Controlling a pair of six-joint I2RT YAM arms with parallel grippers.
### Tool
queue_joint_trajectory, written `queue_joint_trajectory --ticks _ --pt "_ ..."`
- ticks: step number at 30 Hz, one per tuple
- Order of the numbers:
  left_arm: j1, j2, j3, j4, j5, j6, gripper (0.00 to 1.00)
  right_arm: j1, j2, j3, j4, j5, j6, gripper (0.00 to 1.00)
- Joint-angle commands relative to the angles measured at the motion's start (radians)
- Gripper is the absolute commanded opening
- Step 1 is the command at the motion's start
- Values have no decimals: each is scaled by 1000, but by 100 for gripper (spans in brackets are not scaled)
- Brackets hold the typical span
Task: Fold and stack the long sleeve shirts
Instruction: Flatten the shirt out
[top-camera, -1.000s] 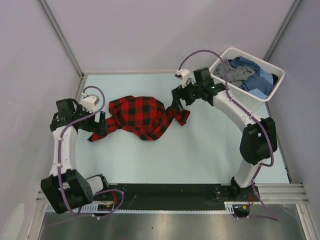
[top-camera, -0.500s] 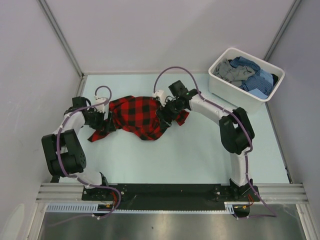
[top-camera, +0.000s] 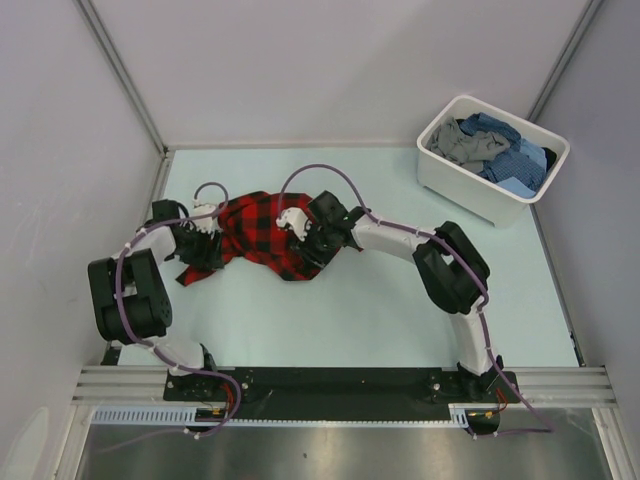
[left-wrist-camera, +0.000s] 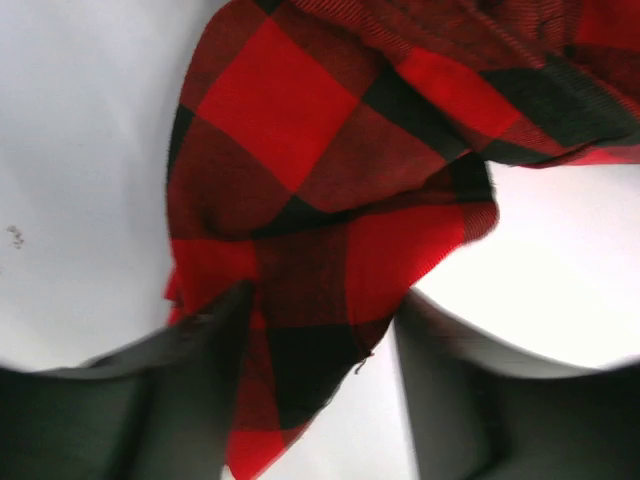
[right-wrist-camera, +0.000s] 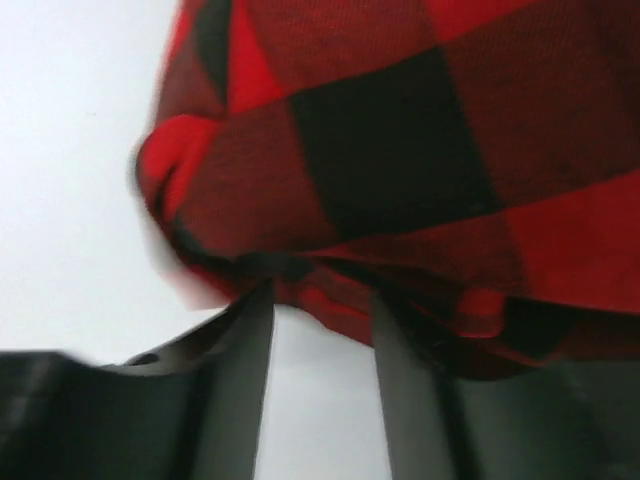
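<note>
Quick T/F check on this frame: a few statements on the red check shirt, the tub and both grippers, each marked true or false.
1. The red-and-black check cloth shirt lies crumpled on the pale table. True.
2. The white rectangular plastic tub is empty. False: it holds blue check shirts and a grey shirt.
3. The left gripper is at the shirt's left end, the right gripper at its right side. True.
4. The tub stands at the table's near left corner. False: it stands at the far right corner.
5. The left gripper's jaws are shut on nothing. False: they stand apart, with red check cloth between them.
</note>
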Motion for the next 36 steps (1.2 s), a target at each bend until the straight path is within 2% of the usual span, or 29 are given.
queue_joint_trajectory --ticks 1,2,4,5,9,10,13,14,15,16,17,19,20,21,22,23,27,36 --pt "-8 11 -11 30 -33 28 52 -6 -5 55 75 84 12 23" --pt "-8 10 -1 10 -14 30 31 -27 -18 74 38 64 15 0" --pt "-7 13 64 -32 6 22 7 -55 -40 129 10 44 36 0" --pt "-7 5 92 -77 18 14 0 -75 -58 150 -5 21 42 0" --pt "24 -90 238 -158 148 -33 0 -197 -132 264 -28 -21 87 0" --pt "26 -113 312 -196 174 -42 0 -216 -136 314 -42 -28 93 0" --pt "26 -217 487 -220 327 -119 0 -279 -130 394 -97 -53 99 0" --pt "18 -269 535 -208 354 -195 0 -293 -124 445 -124 -77 94 1" --pt "3 -289 580 -188 378 -235 0 -302 -121 462 -151 -100 96 10" --pt "-8 -306 662 -133 423 -278 0 -316 -127 468 -189 -164 97 42" --pt "-17 -326 693 -90 447 -381 0 -317 -135 439 -198 -191 104 59" --pt "-42 -384 736 84 469 -499 0 -302 -190 354 -165 -228 101 76" --pt "-48 -404 738 149 477 -608 0 -293 -211 251 -140 -229 99 78" --pt "-63 -439 735 220 478 -656 0 -279 -236 191 -108 -226 101 80" --pt "-77 -455 739 316 471 -687 0 -256 -257 153 -64 -223 101 83" --pt "-95 -464 752 331 402 -691 0 -239 -283 122 -51 -222 99 83" --pt "-189 -446 865 310 320 -665 0 -193 -302 85 -30 -222 143 85" --pt "-206 -389 931 299 256 -675 0 -115 -259 89 130 -251 266 88"
